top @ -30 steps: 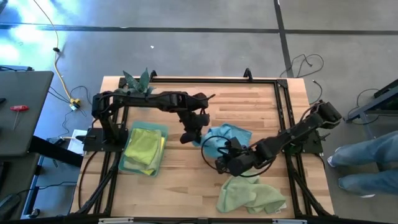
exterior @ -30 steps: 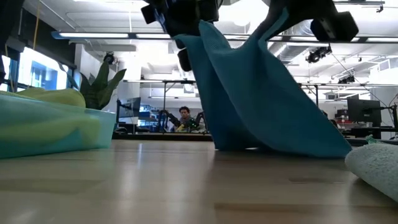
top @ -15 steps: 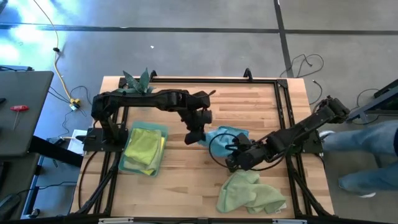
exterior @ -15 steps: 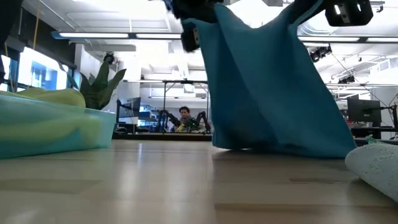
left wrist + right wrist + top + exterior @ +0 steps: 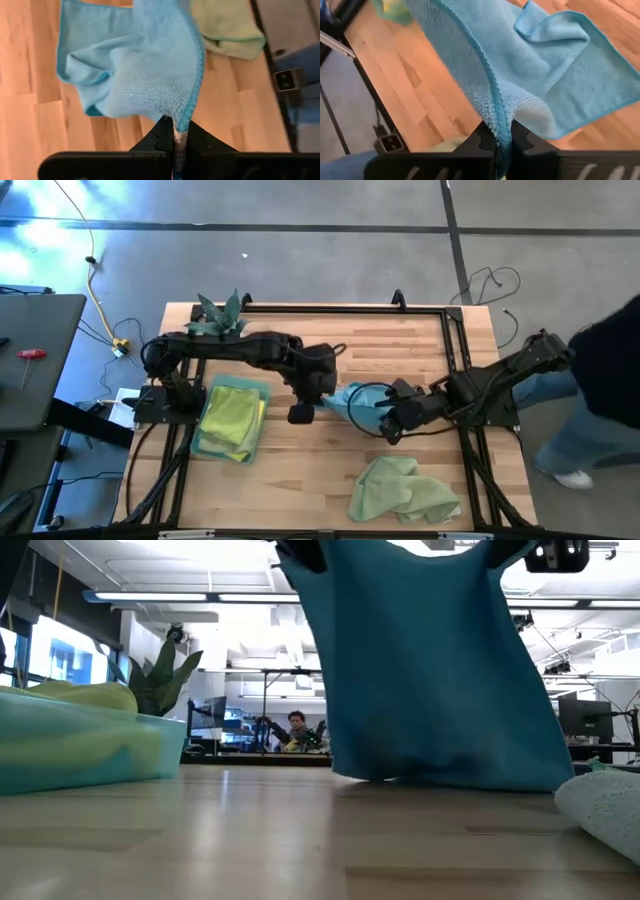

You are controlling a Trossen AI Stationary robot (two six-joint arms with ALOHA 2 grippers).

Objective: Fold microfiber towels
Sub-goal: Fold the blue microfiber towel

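Note:
A sky blue microfiber towel (image 5: 358, 398) hangs between my two grippers over the middle of the table. In the low view the sky blue towel (image 5: 430, 670) spreads as a curtain, with its lower edge (image 5: 400, 778) on the wood. My left gripper (image 5: 322, 394) is shut on its left upper end. My right gripper (image 5: 386, 416) is shut on its right upper end. A pale green towel (image 5: 400, 490) lies crumpled near the front edge. A folded yellow-green towel (image 5: 230, 412) lies on a stack at the left. My left gripper pinches the blue towel's hemmed edge (image 5: 183, 126) between its two shut fingers, coming from above. The cloth hangs below the fingers in loose folds, its lowest part on the table. My right gripper pinches the towel's hemmed edge (image 5: 496, 131) between its two shut fingers, from above. The cloth falls away below it with one corner folded over (image 5: 540, 25).
A stack of folded towels (image 5: 80, 745) sits at the table's left. A spiky potted plant (image 5: 222, 310) stands at the far left corner. A black frame rail (image 5: 455, 370) runs along the right side. A person (image 5: 600, 380) stands beside the right edge.
My right gripper has gone toward the table's right and far edges, and my left gripper a little upward. The blue towel between them has spread wider; its lower edge stays on the table. The person at the right has stepped closer.

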